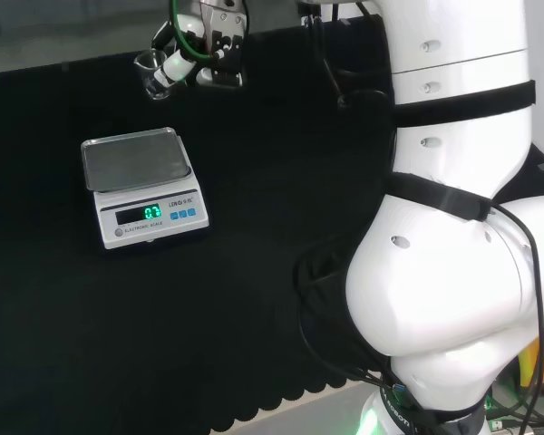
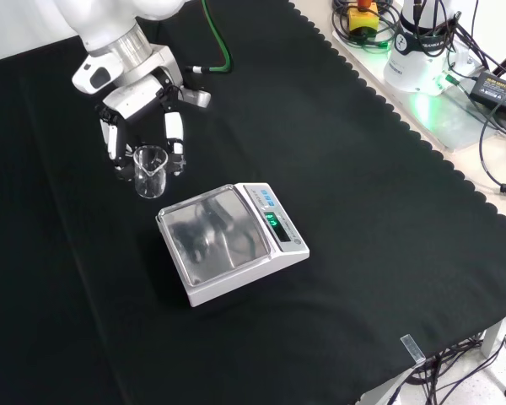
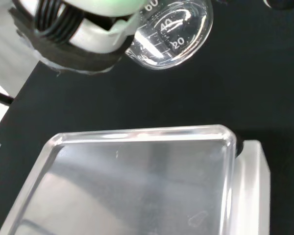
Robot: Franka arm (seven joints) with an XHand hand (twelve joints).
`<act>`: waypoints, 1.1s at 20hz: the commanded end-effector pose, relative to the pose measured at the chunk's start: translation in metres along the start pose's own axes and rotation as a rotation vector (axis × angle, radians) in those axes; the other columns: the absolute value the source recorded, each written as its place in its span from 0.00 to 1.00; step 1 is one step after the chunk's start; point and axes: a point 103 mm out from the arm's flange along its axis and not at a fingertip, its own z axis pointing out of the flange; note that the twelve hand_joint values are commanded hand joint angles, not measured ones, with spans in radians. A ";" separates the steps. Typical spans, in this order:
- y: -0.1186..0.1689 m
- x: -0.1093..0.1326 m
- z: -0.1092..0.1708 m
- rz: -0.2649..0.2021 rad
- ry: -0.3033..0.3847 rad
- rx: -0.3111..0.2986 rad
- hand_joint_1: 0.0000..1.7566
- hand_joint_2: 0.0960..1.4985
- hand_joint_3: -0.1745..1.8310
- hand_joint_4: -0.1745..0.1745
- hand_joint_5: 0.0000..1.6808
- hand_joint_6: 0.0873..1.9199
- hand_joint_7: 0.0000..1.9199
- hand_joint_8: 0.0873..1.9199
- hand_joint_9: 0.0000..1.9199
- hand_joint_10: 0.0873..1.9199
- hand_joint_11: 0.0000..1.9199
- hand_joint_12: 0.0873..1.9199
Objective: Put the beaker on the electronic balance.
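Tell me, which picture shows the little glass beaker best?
The front view: the beaker stands out whole and upright between the hand's fingers. The head view shows it small and far off. The wrist view shows it close up, partly behind a finger.

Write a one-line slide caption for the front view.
The hand holds a clear beaker just beyond the electronic balance, whose steel pan is bare.

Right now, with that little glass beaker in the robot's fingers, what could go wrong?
The beaker is clear glass held between the fingers of the hand; it might slip and fall onto the cloth. It is not yet over the balance, so lowering early could catch the pan's raised rim and tip it.
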 end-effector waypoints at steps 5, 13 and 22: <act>0.004 -0.004 0.028 0.000 0.087 0.142 0.64 0.40 0.41 0.98 0.75 0.32 0.85 0.11 0.89 0.01 0.60 0.51; 0.003 0.000 0.052 -0.004 0.069 0.198 0.64 0.40 0.42 0.98 0.75 0.32 0.86 0.11 0.89 0.01 0.60 0.51; -0.006 0.013 0.075 0.057 0.051 0.181 0.64 0.40 0.42 0.99 0.75 0.32 0.85 0.10 0.89 0.01 0.59 0.51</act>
